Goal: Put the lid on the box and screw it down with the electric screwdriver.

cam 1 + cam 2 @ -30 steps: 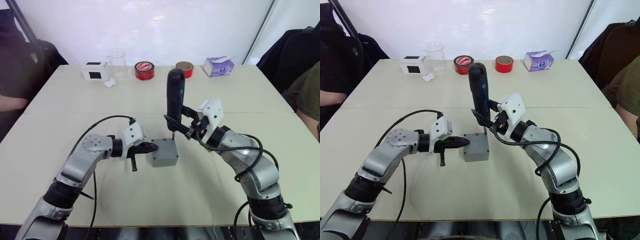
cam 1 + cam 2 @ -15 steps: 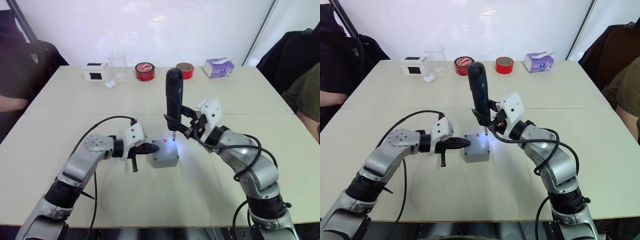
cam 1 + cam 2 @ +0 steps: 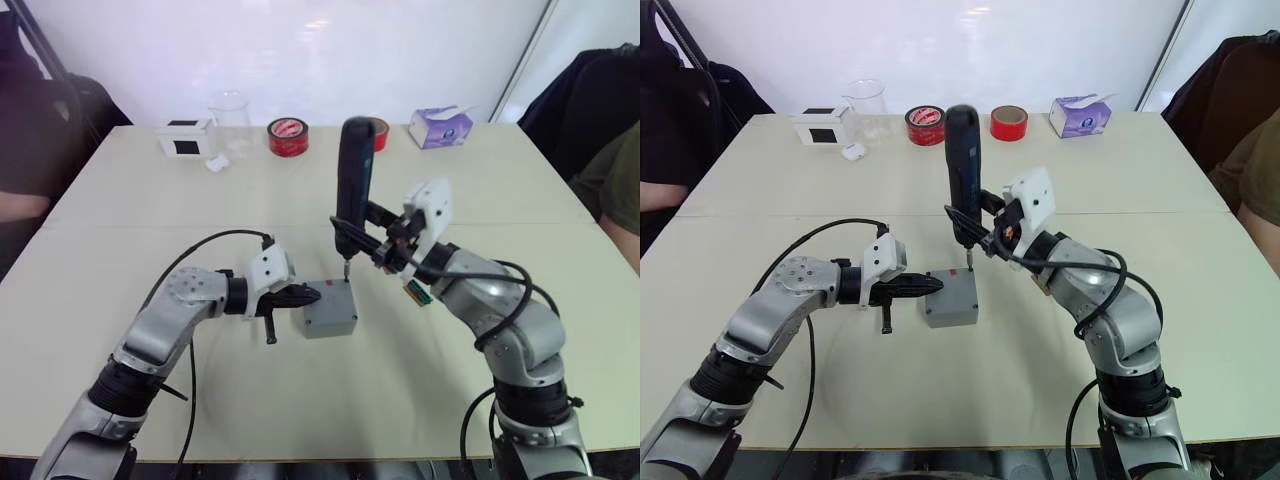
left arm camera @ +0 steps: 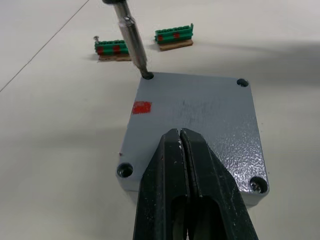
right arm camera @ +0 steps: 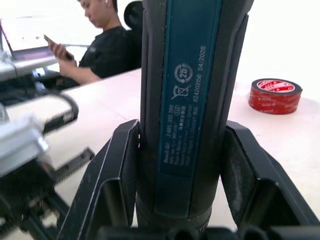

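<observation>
From my head camera I see the box (image 3: 330,311), a small grey square, near the middle of the pale table (image 3: 200,220) with the lid (image 3: 953,292) seated on it. My left gripper (image 3: 300,296), fingers pressed together, touches its left edge. My right gripper (image 3: 368,243) clamps the electric screwdriver (image 3: 353,170) upright, bit down at the lid's far corner. Two red tape rolls (image 3: 287,137), one clear beaker (image 3: 230,115), one white box (image 3: 184,139) and one tissue pack (image 3: 441,127) line the far edge.

My left wrist camera adds four corner holes, one red mark (image 4: 141,107), speckled plastic, the metal bit (image 4: 133,39) in one hole, and two green terminal blocks (image 4: 173,36).

My right wrist camera shows the driver's glossy blue label and a seated person (image 5: 97,47).
</observation>
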